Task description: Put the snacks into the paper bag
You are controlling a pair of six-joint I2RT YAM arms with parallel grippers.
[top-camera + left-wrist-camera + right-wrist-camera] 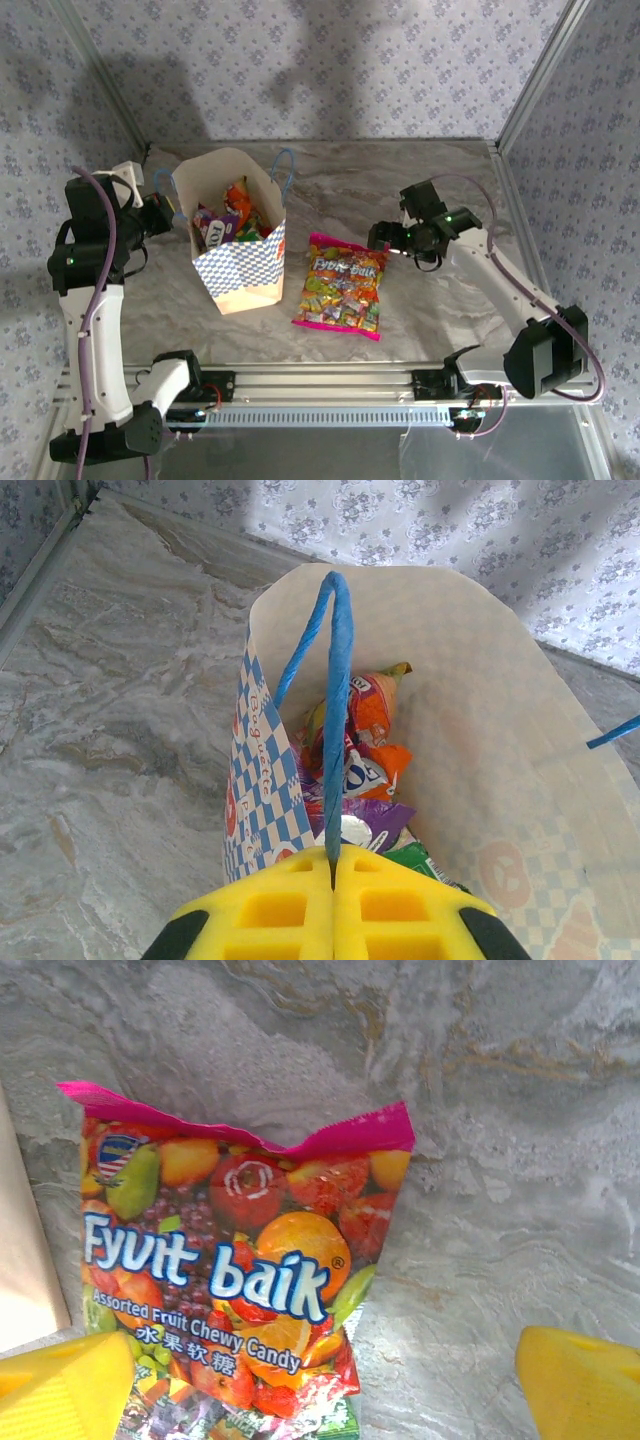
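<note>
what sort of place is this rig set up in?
Looks like a staged robot test cell, not a home: marble-look table, wallpapered panel walls held in aluminium posts, and an aluminium rail along the near edge.

- A pink candy packet (230,1260) lay flat on the marble counter (500,1160), printed with fruit and the words "Assorted Fruit Chewy Candy".
- Its crimped pink top edge pointed away from the camera.
- The right gripper (320,1390) hung above it, jaws spread wide, one yellow fingertip (60,1390) over the packet's lower left corner, the other over bare counter.
- The paper bag (20,1250) showed as a pale tan edge just left of the packet.
</note>
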